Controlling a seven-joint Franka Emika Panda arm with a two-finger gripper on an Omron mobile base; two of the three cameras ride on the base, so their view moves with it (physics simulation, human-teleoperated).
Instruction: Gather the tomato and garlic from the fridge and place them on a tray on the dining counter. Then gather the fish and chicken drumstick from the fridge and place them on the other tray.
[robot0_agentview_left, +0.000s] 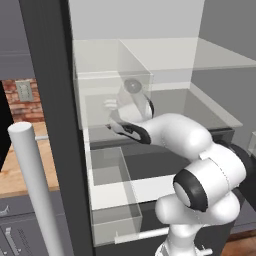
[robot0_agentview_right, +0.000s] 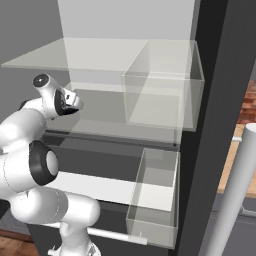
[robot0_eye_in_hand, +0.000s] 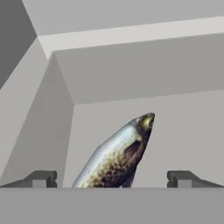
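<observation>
A silver, dark-speckled fish (robot0_eye_in_hand: 116, 159) lies on the fridge's pale shelf floor, nose toward the back wall, in the hand view, close in front of the hand. My gripper (robot0_eye_in_hand: 111, 179) is open, one fingertip on each side of the fish's lower body and well apart from it; whether they touch it cannot be told. In the left base view the white arm reaches into the fridge at mid-shelf height, with the gripper (robot0_agentview_left: 111, 105) seen through a clear bin. From the right base view the gripper (robot0_agentview_right: 76, 103) points into the shelf space.
A clear upper bin (robot0_agentview_right: 165, 95) and a clear lower door bin (robot0_agentview_right: 155, 195) hang on the fridge's side. A glass shelf (robot0_agentview_right: 75, 57) runs above the hand. The dark door edge (robot0_agentview_left: 60, 125) and a white handle bar (robot0_agentview_left: 35, 185) stand at the left.
</observation>
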